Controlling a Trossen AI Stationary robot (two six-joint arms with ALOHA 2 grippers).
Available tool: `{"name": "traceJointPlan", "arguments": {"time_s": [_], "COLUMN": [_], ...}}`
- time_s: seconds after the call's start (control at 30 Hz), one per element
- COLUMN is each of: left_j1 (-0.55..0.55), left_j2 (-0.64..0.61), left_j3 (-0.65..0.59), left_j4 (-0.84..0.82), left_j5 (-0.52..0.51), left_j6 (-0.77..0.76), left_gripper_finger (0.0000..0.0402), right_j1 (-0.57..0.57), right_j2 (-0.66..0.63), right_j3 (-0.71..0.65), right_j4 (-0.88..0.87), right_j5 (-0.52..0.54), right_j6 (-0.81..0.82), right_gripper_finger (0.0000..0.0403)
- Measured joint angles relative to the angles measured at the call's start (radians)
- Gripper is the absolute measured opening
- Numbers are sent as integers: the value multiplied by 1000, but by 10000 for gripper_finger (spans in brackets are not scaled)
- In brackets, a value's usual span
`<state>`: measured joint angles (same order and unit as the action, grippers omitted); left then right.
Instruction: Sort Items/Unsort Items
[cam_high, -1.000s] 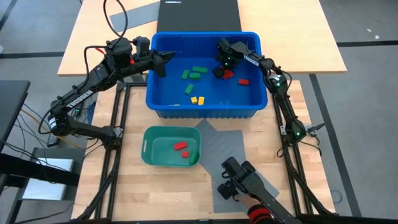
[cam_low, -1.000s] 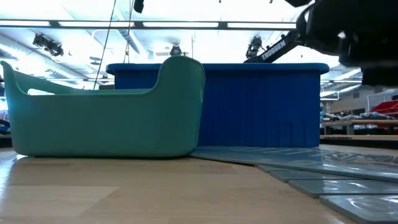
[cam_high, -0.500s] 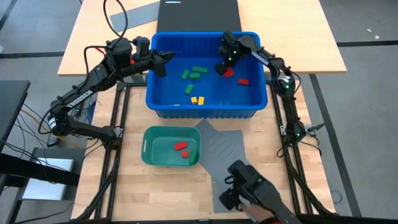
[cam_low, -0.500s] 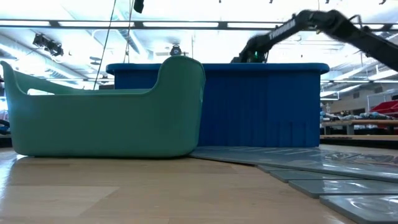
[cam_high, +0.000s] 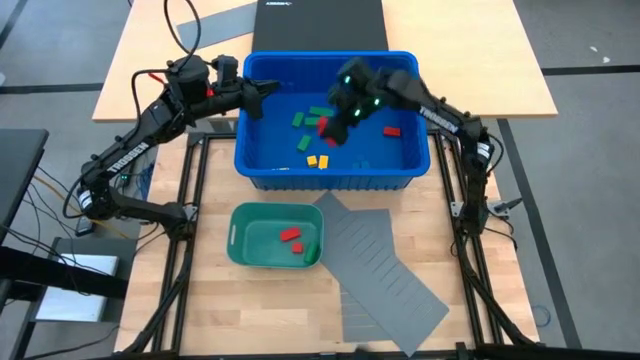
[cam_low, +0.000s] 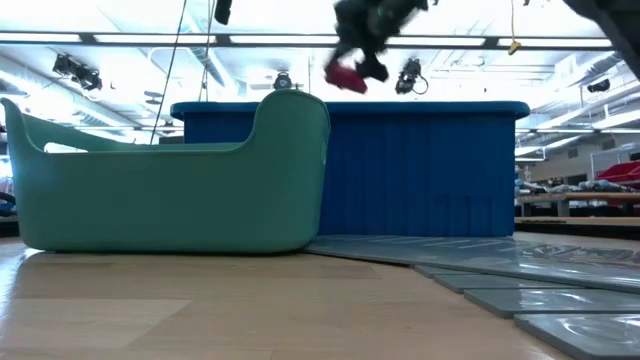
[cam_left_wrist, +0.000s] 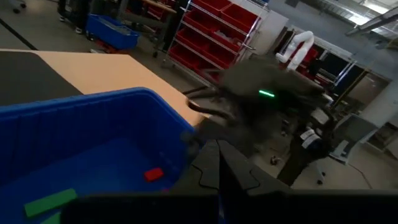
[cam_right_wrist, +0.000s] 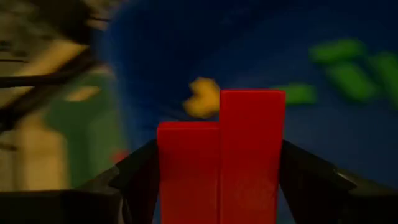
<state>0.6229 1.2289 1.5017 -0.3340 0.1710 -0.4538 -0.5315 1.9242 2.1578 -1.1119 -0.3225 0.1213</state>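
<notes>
High: right gripper (cam_high: 333, 128) carries red blocks (cam_high: 323, 124) over blue bin (cam_high: 262, 168); three blocks in teal tray (cam_high: 238, 248), about ten left | Low: blocks above rim | Right wrist: fingers clamp two | Left gripper (cam_high: 268, 90) closed, far-left rim.

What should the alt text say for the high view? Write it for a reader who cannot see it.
Seen from above, the right gripper carries red blocks over a blue bin holding scattered green, yellow and red blocks. The left gripper is shut at the bin's left rim. Nearer the camera, a teal tray with a few blocks sits beside a grey slotted sheet.
</notes>
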Motion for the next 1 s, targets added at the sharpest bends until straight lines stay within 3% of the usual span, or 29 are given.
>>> {"name": "traceJointPlan", "arguments": {"time_s": [0.2,0.47,0.63,0.8,1.0], "left_j1": [49,74,73,73,73], "left_j2": [0,1,2,2,-2], "left_j3": [0,0,0,0,0], "left_j4": [1,-29,-70,-110,-115], "left_j5": [8,48,42,49,111], "left_j6": [24,151,228,240,190], "left_gripper_finger": [1,1,1,1,1], "right_j1": [238,435,485,484,457], "right_j2": [5,181,310,345,286], "right_j3": [0,0,-1,0,0], "right_j4": [136,290,347,438,395], "right_j5": [-15,8,-51,-150,-151], "right_j6": [141,230,275,331,334], "right_gripper_finger": [270,270,270,270,366]}}
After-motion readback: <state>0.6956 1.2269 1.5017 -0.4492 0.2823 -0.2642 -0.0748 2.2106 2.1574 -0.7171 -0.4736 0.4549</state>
